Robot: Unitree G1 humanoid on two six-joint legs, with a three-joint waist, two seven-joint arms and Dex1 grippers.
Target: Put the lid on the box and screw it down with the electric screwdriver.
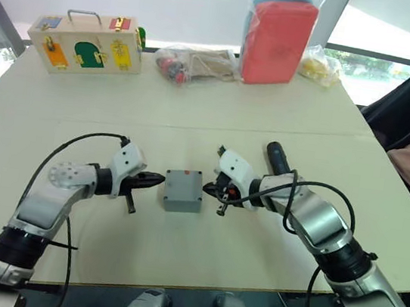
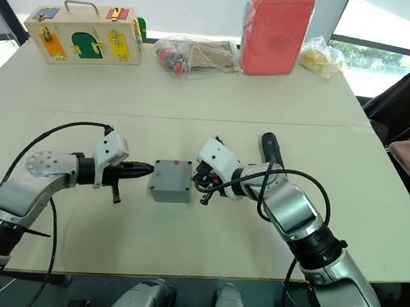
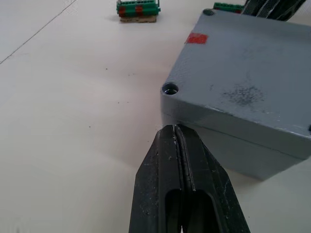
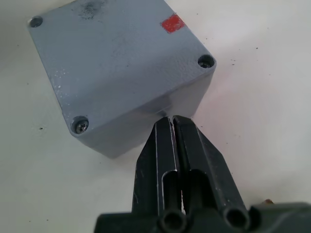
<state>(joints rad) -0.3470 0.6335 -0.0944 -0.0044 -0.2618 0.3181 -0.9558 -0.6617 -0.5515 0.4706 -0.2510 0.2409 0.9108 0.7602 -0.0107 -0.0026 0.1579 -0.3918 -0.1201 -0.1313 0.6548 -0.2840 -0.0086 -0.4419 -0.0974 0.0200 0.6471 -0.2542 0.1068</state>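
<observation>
Centrally, at frame middle, the lidded box (image 1: 183, 189) sits on the desk (image 1: 287, 112) between both clenched, empty pincers: left pincer (image 1: 157, 180), right pincer (image 1: 209, 190); screwdriver (image 1: 278, 160) lies behind the right arm, nearer it.

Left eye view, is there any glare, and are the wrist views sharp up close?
Left eye view: the windows blow out white above the table. Left wrist view: the lid is crisp, the left end effector soft at its base. Right wrist view: the right end effector blurs toward the camera.
</observation>
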